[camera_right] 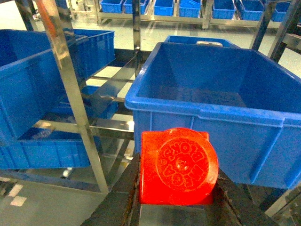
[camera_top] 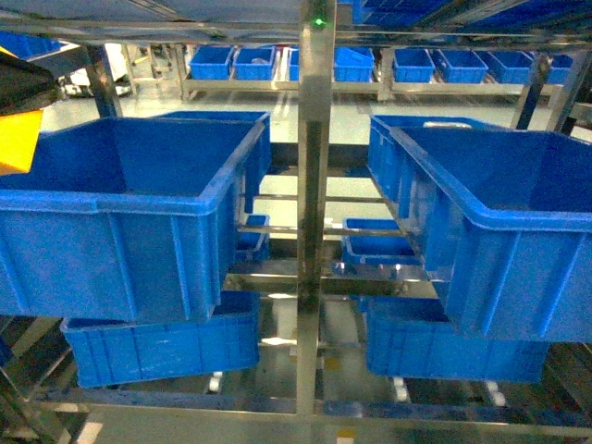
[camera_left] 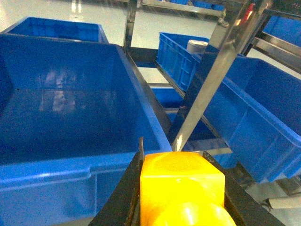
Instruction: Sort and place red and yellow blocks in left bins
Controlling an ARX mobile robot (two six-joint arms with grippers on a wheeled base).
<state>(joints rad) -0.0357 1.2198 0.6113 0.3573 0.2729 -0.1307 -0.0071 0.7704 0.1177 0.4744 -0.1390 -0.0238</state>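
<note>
Inside, both blue crates (camera_top: pixel 120 222) (camera_right: pixel 263 117) look bare; left gripper (camera_left: pixel 181 188) clamps yellow block (camera_left: pixel 181 183), right gripper (camera_right: pixel 176 188) red block (camera_right: pixel 178 167)

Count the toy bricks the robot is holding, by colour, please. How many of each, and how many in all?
Red brick: 1, clamped in the right gripper
Yellow brick: 1, clamped in the left gripper
Total: 2 bricks
</note>
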